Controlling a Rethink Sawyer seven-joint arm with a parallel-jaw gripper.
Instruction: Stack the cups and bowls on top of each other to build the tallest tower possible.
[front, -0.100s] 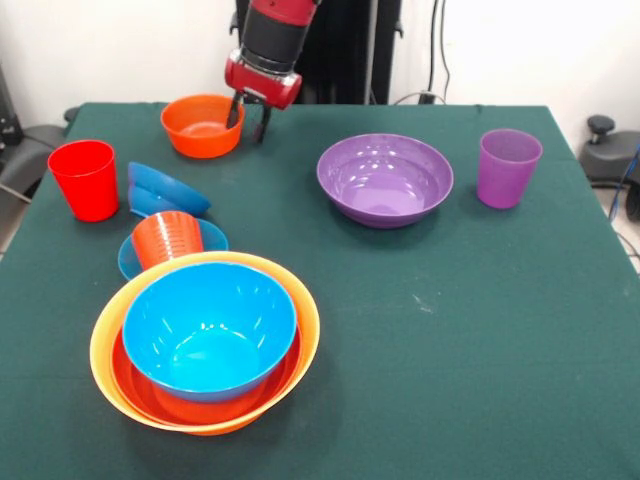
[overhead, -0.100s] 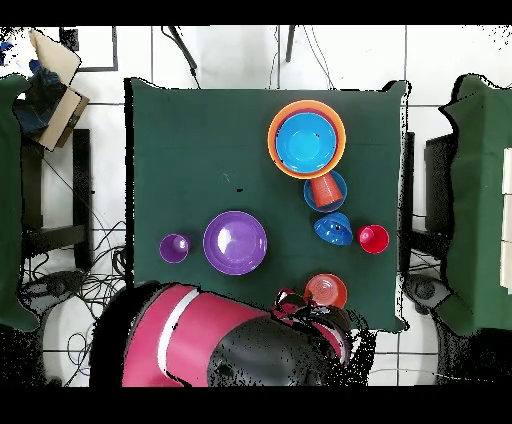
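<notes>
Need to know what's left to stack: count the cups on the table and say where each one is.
3. The red cup stands at the left edge, the orange-red cup lies tilted in the small light blue bowl, and the purple cup stands right of the purple bowl.

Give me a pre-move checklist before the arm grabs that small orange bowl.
1. Gripper open: ok, both fingers hang apart.
2. Gripper at the small orange bowl: ok, over its rim.
3. Bowl empty and upright: ok.
4. Tower base ready: ok, large light blue bowl nests in the red-orange bowl inside the yellow-orange bowl.
5. Orange-red cup upright: not ok, it lies tilted in the small light blue bowl.
</notes>
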